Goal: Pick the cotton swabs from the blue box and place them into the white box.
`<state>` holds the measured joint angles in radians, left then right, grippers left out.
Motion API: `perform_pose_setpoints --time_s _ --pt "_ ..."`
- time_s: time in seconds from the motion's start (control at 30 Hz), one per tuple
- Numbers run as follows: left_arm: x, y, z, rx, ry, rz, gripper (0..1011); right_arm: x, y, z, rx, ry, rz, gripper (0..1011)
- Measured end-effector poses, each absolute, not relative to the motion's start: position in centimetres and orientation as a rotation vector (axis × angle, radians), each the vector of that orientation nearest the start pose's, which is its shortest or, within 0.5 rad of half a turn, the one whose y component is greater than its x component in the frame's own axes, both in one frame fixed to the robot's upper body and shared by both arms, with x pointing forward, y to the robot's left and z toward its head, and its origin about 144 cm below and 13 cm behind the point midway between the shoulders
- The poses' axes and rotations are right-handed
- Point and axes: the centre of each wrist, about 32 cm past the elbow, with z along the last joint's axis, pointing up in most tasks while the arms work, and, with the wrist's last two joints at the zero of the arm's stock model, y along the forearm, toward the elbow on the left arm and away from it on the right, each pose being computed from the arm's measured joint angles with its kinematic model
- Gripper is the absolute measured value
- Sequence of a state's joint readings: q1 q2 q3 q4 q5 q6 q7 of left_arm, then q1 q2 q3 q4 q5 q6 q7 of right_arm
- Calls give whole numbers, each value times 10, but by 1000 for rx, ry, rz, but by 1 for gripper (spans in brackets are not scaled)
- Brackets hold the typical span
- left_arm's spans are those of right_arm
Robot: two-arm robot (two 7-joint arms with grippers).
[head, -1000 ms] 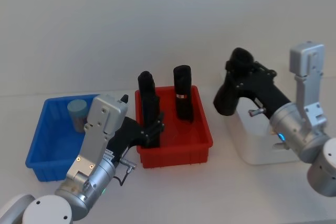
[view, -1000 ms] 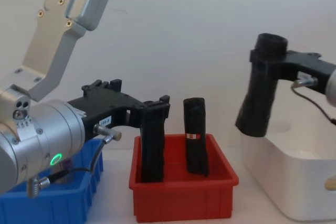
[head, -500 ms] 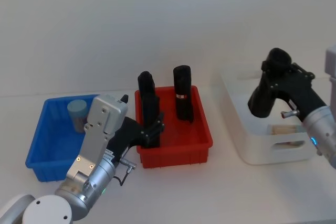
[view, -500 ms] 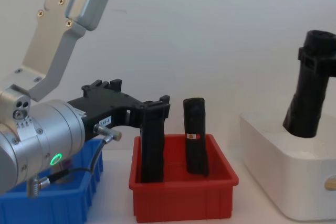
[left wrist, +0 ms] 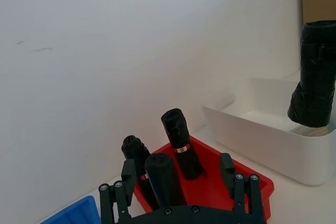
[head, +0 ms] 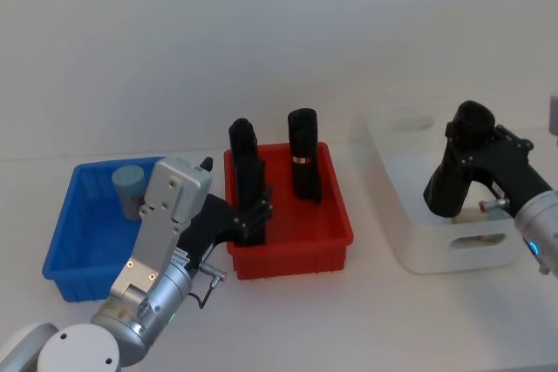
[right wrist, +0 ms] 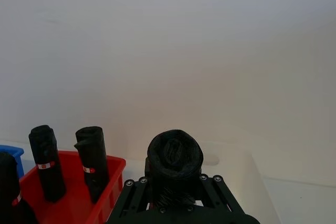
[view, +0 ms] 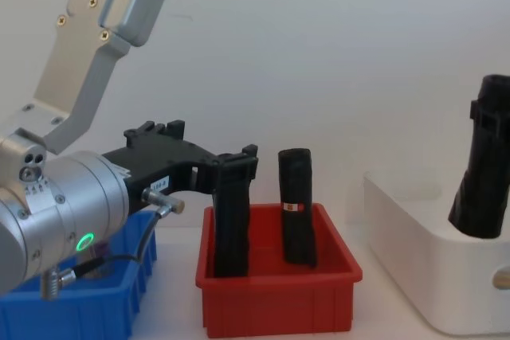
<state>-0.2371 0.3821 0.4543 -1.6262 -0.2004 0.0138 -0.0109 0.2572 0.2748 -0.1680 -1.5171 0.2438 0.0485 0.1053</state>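
Since the earlier frame the right gripper (head: 451, 187) has travelled from above the near-left rim of the white box (head: 410, 241) to over its interior and dropped lower; its fingers are partly closed with a black roll held between them. A tan item (head: 475, 213) lies in the box beside that gripper; what it is cannot be told. The left gripper (head: 251, 215) is unchanged, reaching over the red bin (head: 292, 250), fingers spread either side of a black roll (view: 229, 220). A second black roll (head: 303, 165) stands upright behind. One cotton swab jar (head: 128, 189) stands in the blue box (head: 78, 254), at its far side.
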Motion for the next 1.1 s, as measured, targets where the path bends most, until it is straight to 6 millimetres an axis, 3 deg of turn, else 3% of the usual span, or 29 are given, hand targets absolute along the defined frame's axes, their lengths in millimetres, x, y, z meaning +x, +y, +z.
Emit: perform_pose_setpoints --time_s 0.1,0.2,0.77,1.1 --pt "492 198 1204 61 -268 1124 1004 525 -261 1211 21 -115 -1318 357" --pt "492 198 1204 61 -268 1124 1004 526 -262 1209 13 -105 -1317 427" --pt "492 198 1204 61 -268 1124 1004 527 -265 1205 4 -83 -1307 959" --pt "492 198 1204 61 -268 1124 1004 527 -265 1206 11 -87 -1304 1002"
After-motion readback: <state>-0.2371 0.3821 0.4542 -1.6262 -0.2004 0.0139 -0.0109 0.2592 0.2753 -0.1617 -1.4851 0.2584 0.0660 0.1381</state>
